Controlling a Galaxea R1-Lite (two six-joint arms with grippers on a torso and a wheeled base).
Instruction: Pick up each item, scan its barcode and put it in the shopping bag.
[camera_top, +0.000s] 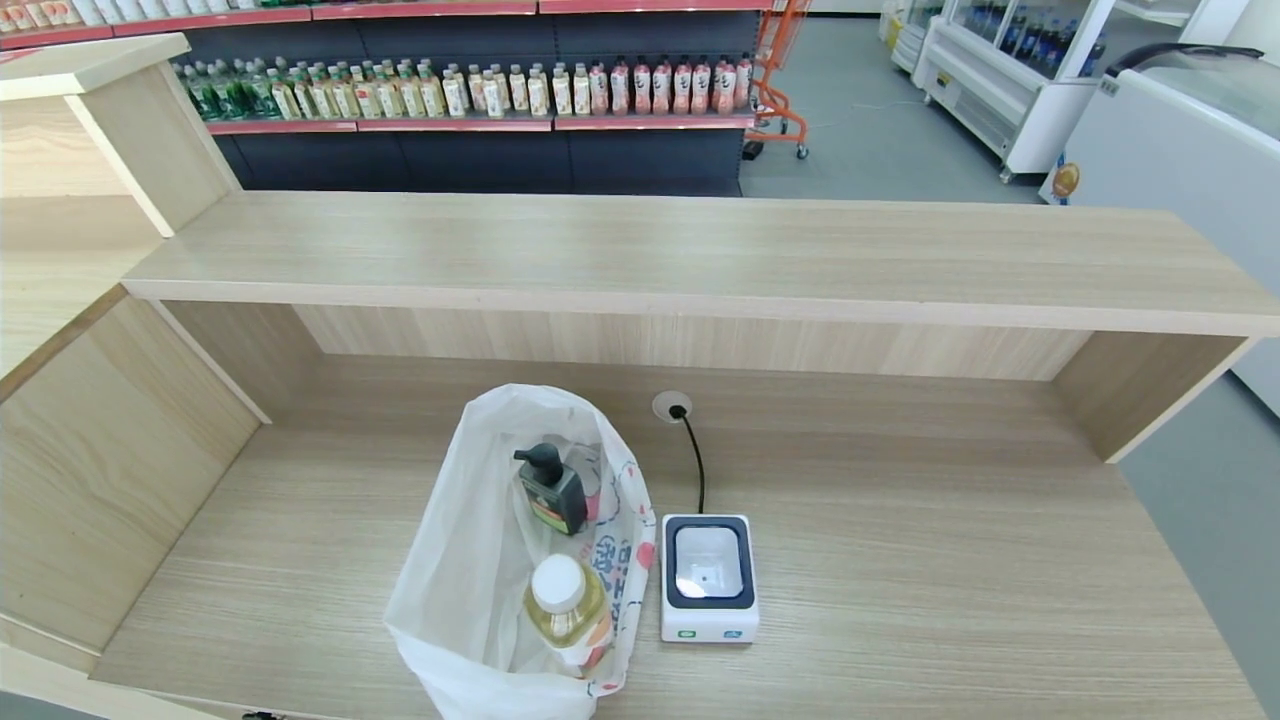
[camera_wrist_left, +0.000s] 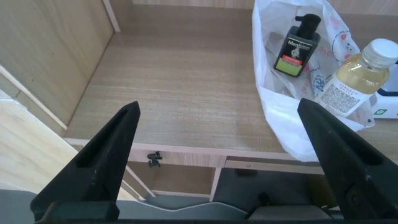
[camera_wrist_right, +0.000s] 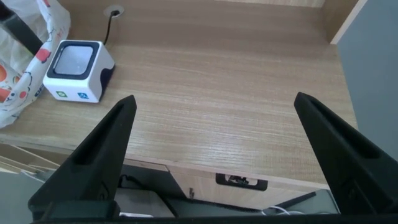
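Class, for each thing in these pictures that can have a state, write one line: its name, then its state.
shopping bag: open, standing on the counter, two bottles inside
black pump bottle: inside the bag, pump on
yellow bottle: inside the bag, white cap on
scanner: beside the bag, cable running to it
left claw: open, empty
right claw: open, empty

The thin white plastic shopping bag (camera_top: 470, 560) carries a red and blue print on its side at 3 o'clock. Inside, the dark grey pump bottle (camera_top: 553, 490) has a red and green label, and the clear bottle of yellow liquid (camera_top: 565, 600) has a white cap. The white box scanner (camera_top: 708, 580) has a dark frame with one green and one blue mark. The pale wooden counter (camera_top: 900, 560) shows fine grain lines.
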